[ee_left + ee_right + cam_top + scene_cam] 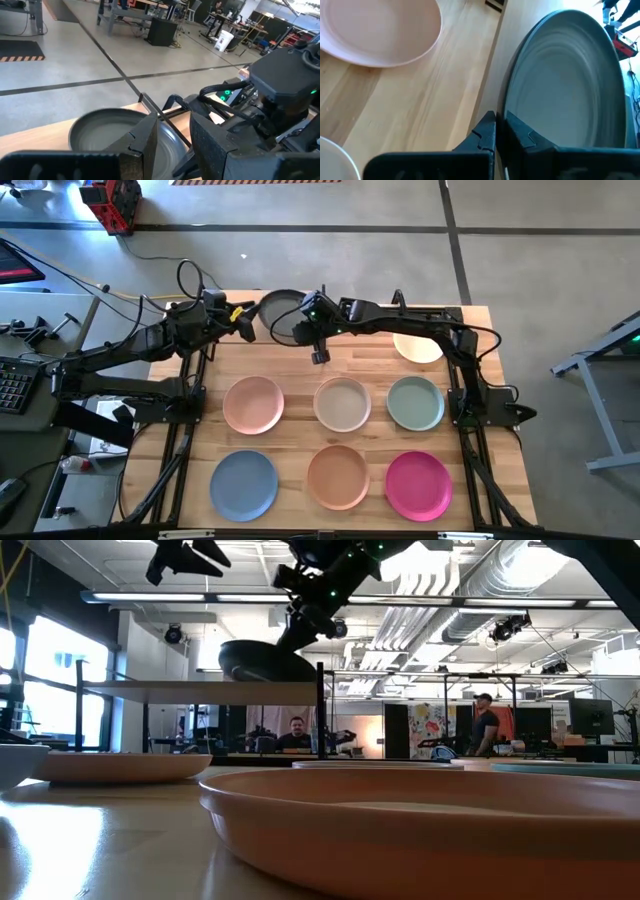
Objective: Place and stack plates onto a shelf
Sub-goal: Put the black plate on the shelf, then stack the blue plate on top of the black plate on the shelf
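The right end effector (495, 131) is clenched on the near rim of the dark grey plate (283, 316), which is held ahead of it above the shelf (200, 691), tilted, while the released left end effector (243, 321) waits just beside the plate's other edge.

Count of items in view.

Plates: eight, one per colour: dark grey plate (280, 310), cream plate (418, 347), pink plate (253, 404), beige plate (342, 403), sage green plate (416, 402), blue plate (244, 484), peach-orange plate (338, 477), magenta plate (418, 485).

Shelf (200, 692): one.

Desk (290, 370): one.

Arms: two, each with one tool: left tool (243, 323), right tool (306, 332).

Persons in the room behind, low view: two, seated person (296, 734) and standing person (486, 723).
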You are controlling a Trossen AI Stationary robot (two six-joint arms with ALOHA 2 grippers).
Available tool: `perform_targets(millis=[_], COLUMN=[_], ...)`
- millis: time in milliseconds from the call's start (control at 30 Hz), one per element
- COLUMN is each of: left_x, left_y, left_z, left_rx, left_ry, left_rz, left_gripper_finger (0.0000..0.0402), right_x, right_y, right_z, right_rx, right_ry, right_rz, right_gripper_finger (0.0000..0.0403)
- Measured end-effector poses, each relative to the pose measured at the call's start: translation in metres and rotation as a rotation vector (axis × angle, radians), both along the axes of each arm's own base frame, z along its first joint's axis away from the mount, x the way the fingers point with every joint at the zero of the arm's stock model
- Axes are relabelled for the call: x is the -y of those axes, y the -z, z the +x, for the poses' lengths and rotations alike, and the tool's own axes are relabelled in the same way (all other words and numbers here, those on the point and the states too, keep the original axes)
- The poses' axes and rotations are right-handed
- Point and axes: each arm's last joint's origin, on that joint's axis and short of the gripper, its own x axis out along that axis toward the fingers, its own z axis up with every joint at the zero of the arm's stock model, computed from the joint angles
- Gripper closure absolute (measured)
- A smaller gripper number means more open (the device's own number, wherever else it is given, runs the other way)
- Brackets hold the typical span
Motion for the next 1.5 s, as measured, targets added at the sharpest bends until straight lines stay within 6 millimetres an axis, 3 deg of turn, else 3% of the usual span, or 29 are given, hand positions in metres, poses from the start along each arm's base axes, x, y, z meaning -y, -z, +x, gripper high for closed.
perform_targets(millis=[533,967,1500], left_x=[0.000,0.000,0.000], left_y=[0.001,0.001,0.002], left_z=[0.000,0.000,0.000], left_rx=[-0.013,-0.013,-0.020], left_ry=[0.000,0.000,-0.001], left_rz=[-0.004,-0.004,-0.006], left_gripper_finger=[0.0300,0.0300,0.0300], right_x=[-0.001,-0.002,-0.011], right_y=[0.002,0.003,0.003], right_z=[0.000,-0.001,0.001], right_rx=[-0.021,-0.033,-0.051], right_ry=[-0.030,-0.030,-0.020], right_rz=[-0.023,-0.020,-0.051], right_gripper_finger=[0.0402,0.0357,0.0356])
